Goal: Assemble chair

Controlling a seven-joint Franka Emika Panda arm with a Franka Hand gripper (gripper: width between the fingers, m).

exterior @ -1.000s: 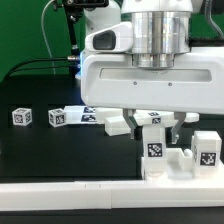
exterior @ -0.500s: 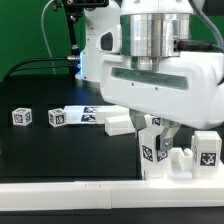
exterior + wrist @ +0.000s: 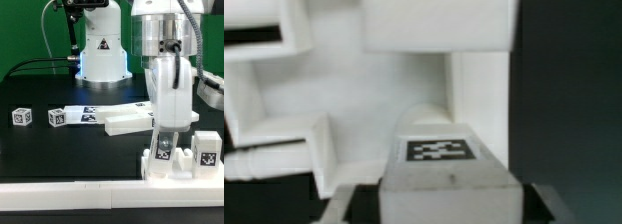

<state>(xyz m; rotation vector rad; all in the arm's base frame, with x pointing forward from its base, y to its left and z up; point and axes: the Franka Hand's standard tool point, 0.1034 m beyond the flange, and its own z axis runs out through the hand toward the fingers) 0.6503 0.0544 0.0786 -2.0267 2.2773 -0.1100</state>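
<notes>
The chair's white base piece (image 3: 168, 168) stands at the front on the exterior view's right, with a tagged white block (image 3: 206, 150) at its right end. My gripper (image 3: 162, 147) hangs straight down over the base and is shut on an upright white tagged post (image 3: 160, 142) that stands in the base. In the wrist view the post (image 3: 439, 152) fills the gap between my fingers (image 3: 349, 205), with the white base (image 3: 384, 90) behind it. A flat white chair piece (image 3: 126, 122) lies just behind.
Two small tagged cubes (image 3: 22, 117) (image 3: 57, 117) sit on the black table at the exterior view's left. The marker board (image 3: 92, 113) lies beside them. The robot's base (image 3: 102, 50) stands at the back. A white ledge (image 3: 70, 190) runs along the front edge.
My hand has turned about its vertical axis from broad-side to edge-on, still closed on the post, which has turned with it over the base.
</notes>
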